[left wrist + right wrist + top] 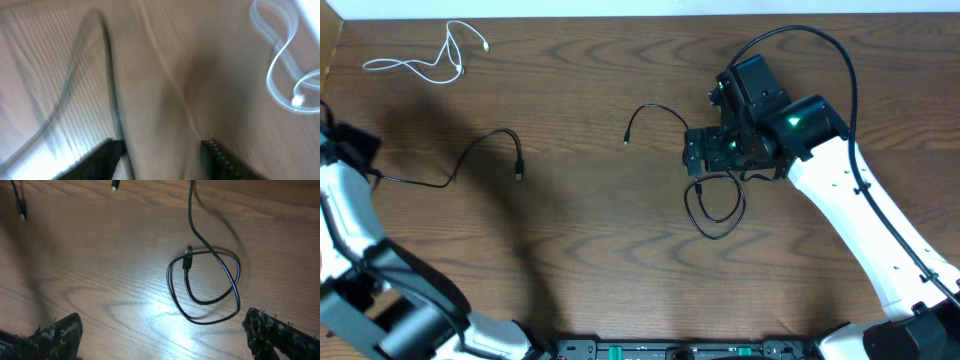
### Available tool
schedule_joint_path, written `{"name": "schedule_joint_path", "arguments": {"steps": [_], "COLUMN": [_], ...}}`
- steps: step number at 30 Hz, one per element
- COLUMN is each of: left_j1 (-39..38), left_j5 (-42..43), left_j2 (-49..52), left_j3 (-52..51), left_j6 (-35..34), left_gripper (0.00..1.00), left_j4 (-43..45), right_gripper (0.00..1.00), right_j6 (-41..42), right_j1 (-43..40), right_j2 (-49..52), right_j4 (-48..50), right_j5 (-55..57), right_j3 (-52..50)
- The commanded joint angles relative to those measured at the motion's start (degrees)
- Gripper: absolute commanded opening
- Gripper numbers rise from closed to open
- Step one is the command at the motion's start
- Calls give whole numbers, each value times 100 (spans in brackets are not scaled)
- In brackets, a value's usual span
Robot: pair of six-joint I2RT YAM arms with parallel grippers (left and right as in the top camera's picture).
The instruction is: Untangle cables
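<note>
Surface: a dark wood-grain table (pixel 590 260) is seen, with a bright glare patch on the wood in the right wrist view and soft shadow at the left side. Of the room, only a pale strip past the far edge is visible.

Count: three cables are recorded, one white and two black, all lying apart on the wood. Two arms are noted.

Left gripper (pixel 162 150): its fingers (pixel 217 152) are held apart, with bare wood between them. One black cable (pixel 472 153) runs close beside one finger; contact cannot be told through the blur. The white cable (pixel 277 57) lies well ahead, off to one side.

Right gripper (pixel 162 325): its fingers (pixel 60 332) are spread wide and nothing is held. The second black cable (pixel 200 322) is looped just ahead, between them.
</note>
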Motion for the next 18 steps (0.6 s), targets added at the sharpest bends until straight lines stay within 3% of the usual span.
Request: {"name": "schedule_joint_path", "arguments": {"steps": [1, 6, 7, 8, 9, 11, 18], "left_j1": [-66, -85, -85, -85, -85, -85, -28], "left_j5": [490, 487, 490, 490, 490, 490, 610], "left_j2": [470, 579, 579, 579, 579, 568, 527], "left_j3": [-52, -52, -52, -52, -50, -11, 562], "left_j6": [-22, -83, -83, -83, -85, -201, -1746], "left_gripper": [41, 34, 28, 12, 8, 8, 7], "left_j4": [-105, 249, 348, 538, 667, 988, 2284], "right_gripper": [99, 99, 99, 99, 99, 99, 99], "right_j6": [50, 50, 50, 50, 50, 50, 63], "right_j1": [-11, -11, -11, -11, -11, -11, -11], "right_j2": [-9, -9, -9, -9, -9, -9, -9], "right_j4": [-50, -15, 11, 42, 57, 105, 273], "right_j5": [48, 48, 50, 48, 50, 50, 48], "right_j3": [-48, -94, -118, -142, -162, -216, -428]}}
